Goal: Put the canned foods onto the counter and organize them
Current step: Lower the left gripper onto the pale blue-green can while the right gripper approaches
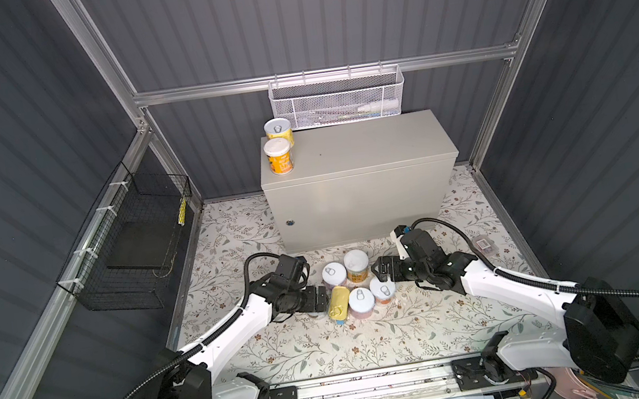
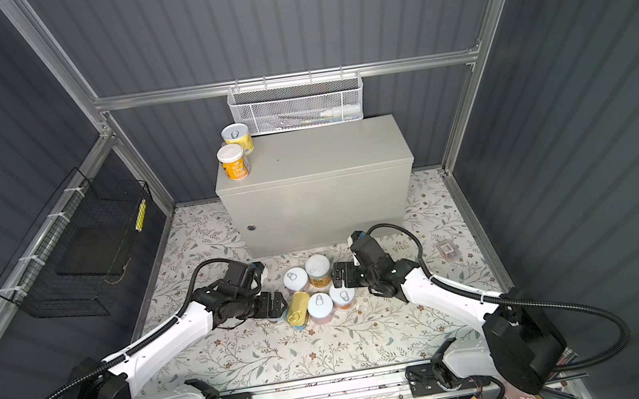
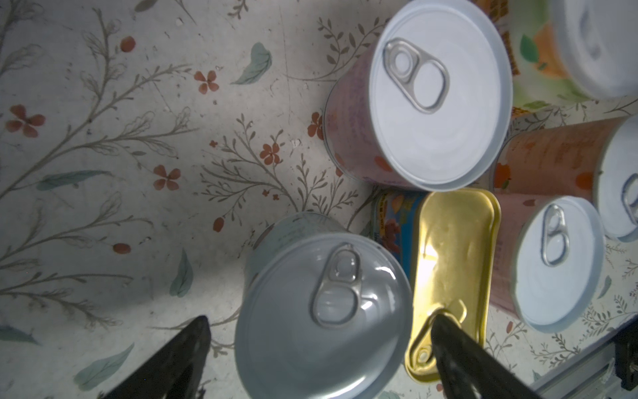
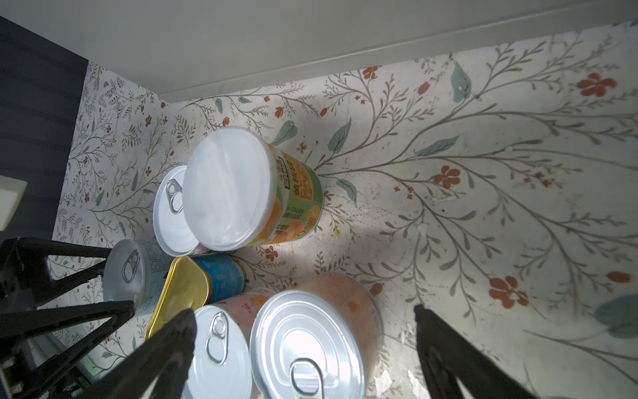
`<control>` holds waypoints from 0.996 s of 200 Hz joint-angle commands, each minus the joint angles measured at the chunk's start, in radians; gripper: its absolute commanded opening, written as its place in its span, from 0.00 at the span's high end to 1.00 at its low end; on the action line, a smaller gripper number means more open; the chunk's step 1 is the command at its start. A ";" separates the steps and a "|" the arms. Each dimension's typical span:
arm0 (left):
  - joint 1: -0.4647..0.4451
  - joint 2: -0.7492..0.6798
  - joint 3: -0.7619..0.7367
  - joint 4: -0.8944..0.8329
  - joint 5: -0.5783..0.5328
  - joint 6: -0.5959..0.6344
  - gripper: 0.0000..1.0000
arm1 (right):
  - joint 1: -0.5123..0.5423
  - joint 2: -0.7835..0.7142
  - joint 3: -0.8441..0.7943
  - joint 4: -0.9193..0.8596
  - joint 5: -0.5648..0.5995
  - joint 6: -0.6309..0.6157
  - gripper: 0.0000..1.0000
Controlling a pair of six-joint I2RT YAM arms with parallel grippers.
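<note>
Two yellow cans stand on the left end of the grey counter. Several more cans cluster on the floral mat in front of it: a tall green-orange can, a pink can, a gold-topped tin, another pink can and an orange can. My left gripper is open, its fingers either side of a pale blue can, one finger over the gold tin. My right gripper is open astride the orange can.
A white mesh basket hangs on the rail behind the counter. On the left wall hangs a black wire basket. A small packet lies on the mat at the right. Aluminium frame posts edge the mat.
</note>
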State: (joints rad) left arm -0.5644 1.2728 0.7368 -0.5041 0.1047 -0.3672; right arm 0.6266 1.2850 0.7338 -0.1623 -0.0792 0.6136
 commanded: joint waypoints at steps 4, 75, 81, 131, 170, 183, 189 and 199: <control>-0.008 0.028 0.033 -0.015 -0.008 0.018 0.00 | -0.007 0.005 0.005 0.012 -0.007 0.002 0.01; -0.011 0.124 0.030 0.021 -0.057 0.010 0.02 | -0.011 -0.018 -0.018 0.006 -0.007 0.002 0.01; -0.011 0.126 0.029 0.028 -0.064 0.010 0.06 | -0.010 -0.019 -0.020 0.007 -0.007 0.003 0.01; -0.011 0.130 0.020 0.036 -0.097 0.005 0.20 | -0.012 -0.044 -0.039 0.008 -0.007 0.007 0.01; -0.011 0.080 0.031 0.018 -0.098 0.006 0.32 | -0.013 -0.062 -0.058 0.027 -0.010 0.000 0.01; -0.011 0.071 0.043 0.004 -0.087 0.004 0.33 | -0.013 -0.065 -0.062 0.032 -0.010 -0.007 0.01; -0.011 0.067 0.048 -0.001 -0.086 0.004 0.34 | -0.012 -0.066 -0.065 0.032 -0.011 -0.009 0.01; -0.011 0.060 0.056 -0.013 -0.090 0.006 0.34 | -0.012 -0.073 -0.067 0.034 -0.016 -0.016 0.01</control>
State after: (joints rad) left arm -0.5755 1.3800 0.7521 -0.4751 0.0143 -0.3672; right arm 0.6178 1.2327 0.6842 -0.1421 -0.0837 0.6197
